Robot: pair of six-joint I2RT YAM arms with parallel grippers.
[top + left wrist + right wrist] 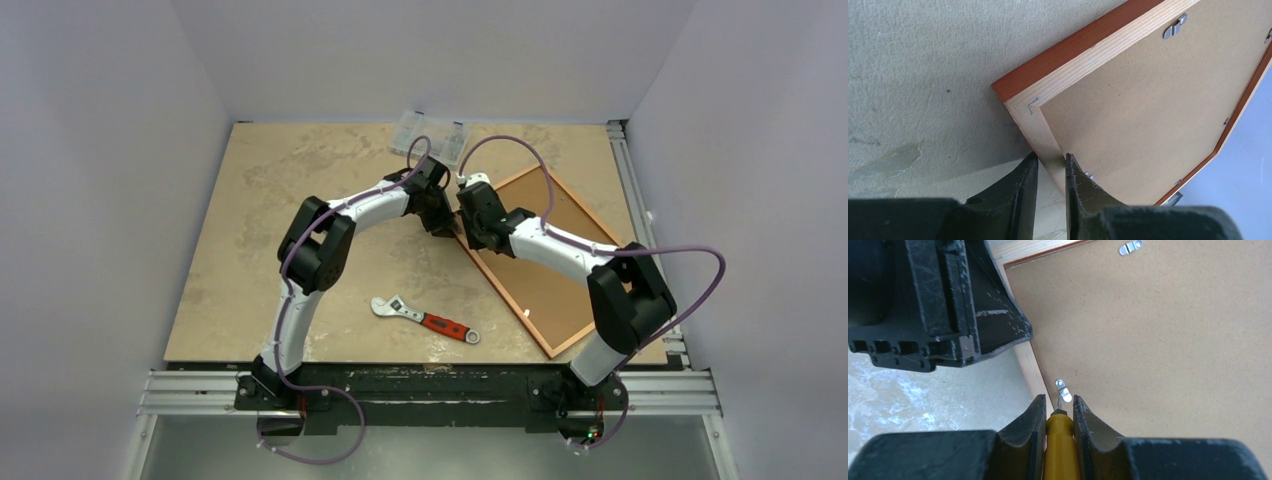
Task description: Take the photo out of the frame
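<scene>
The frame (508,300) lies face down at the right of the table, its red-orange edge (1068,50) and pale wood back showing. The brown backing board (1148,110) fills it and hides the photo. My left gripper (1050,157) is shut on the frame's rail near a corner; it also shows in the top view (445,226). My right gripper (1058,399) is shut on a yellow-handled screwdriver (1060,440). The screwdriver's tip touches a small metal clip (1063,390) on the backing board (1158,340) beside the rail. In the top view the right gripper (470,236) is close to the left one.
A red-handled wrench (425,319) lies on the table in front of the arms. A clear plastic box (430,135) stands at the back edge. More metal clips (1175,26) sit along the frame's rails. The left gripper's body (973,315) is just left of my right fingers.
</scene>
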